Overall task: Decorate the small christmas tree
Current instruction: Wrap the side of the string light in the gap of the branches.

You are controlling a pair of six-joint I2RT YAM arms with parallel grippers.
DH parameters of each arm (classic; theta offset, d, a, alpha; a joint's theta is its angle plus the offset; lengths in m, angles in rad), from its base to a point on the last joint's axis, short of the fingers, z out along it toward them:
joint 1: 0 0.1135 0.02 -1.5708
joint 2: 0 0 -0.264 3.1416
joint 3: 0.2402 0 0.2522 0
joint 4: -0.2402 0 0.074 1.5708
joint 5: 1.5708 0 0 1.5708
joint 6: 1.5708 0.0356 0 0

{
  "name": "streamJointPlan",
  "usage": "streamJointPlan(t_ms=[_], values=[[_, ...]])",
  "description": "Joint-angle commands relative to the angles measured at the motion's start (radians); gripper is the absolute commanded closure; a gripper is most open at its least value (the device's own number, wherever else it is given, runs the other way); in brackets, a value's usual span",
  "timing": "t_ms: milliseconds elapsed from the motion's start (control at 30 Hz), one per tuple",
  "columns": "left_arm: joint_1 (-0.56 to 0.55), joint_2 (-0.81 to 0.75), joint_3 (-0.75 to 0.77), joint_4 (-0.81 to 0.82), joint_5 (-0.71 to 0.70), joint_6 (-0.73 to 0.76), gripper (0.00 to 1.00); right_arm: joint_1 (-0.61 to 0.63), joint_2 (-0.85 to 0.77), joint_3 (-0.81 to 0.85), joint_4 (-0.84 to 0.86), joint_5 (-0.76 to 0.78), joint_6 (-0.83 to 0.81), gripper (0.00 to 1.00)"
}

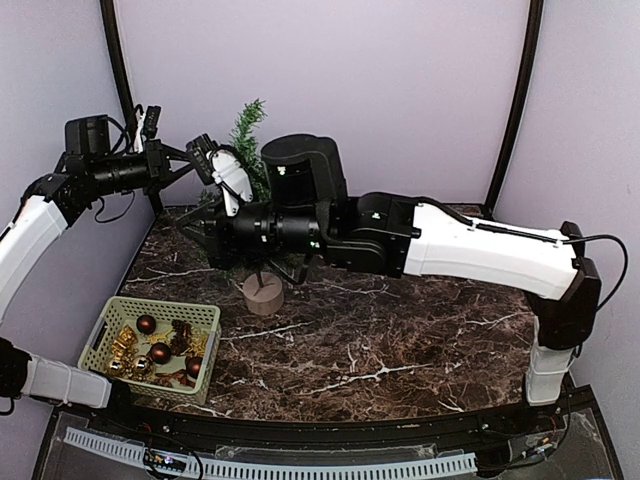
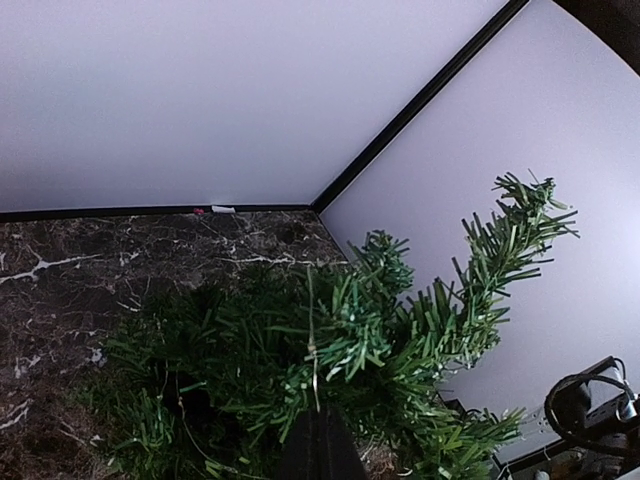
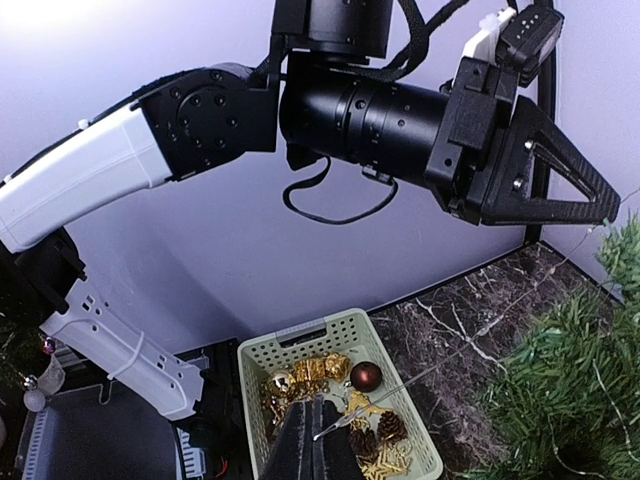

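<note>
The small christmas tree (image 1: 247,130) stands at the back left on its round wooden base (image 1: 263,293). It fills the left wrist view (image 2: 380,340) and shows at the right of the right wrist view (image 3: 570,400). My left gripper (image 1: 205,152) is high beside the treetop, shut on a thin thread (image 2: 314,340) that lies over a branch. My right gripper (image 1: 192,228) reaches across in front of the tree, lower on its left side. It is shut on a thin thread (image 3: 450,360) that runs up toward the left gripper (image 3: 612,205). No ornament shows on the thread.
A pale green basket (image 1: 112,308) sits at the front left, also in the right wrist view (image 3: 300,338). It holds dark red balls (image 3: 366,376), gold pieces and pine cones (image 3: 390,426). The enclosure's walls stand close behind and left of the tree.
</note>
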Motion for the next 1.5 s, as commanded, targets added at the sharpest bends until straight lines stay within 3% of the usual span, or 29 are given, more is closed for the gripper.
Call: streamJointPlan(t_ms=[0,367,833,1467], values=[[0.011,-0.016,-0.016,-0.025,-0.033,0.03,1.0,0.031,-0.05,-0.053,0.027,-0.009,0.023,1.0],[0.011,0.016,0.006,-0.039,-0.039,0.031,1.0,0.031,-0.151,-0.22,0.105,0.036,0.061,1.0],[0.011,0.054,0.028,-0.025,0.094,0.037,1.0,0.03,-0.298,-0.36,0.14,0.203,0.044,1.0],[0.011,0.061,-0.001,0.091,0.154,-0.011,0.99,-0.028,-0.204,-0.129,0.104,0.311,0.002,1.0]])
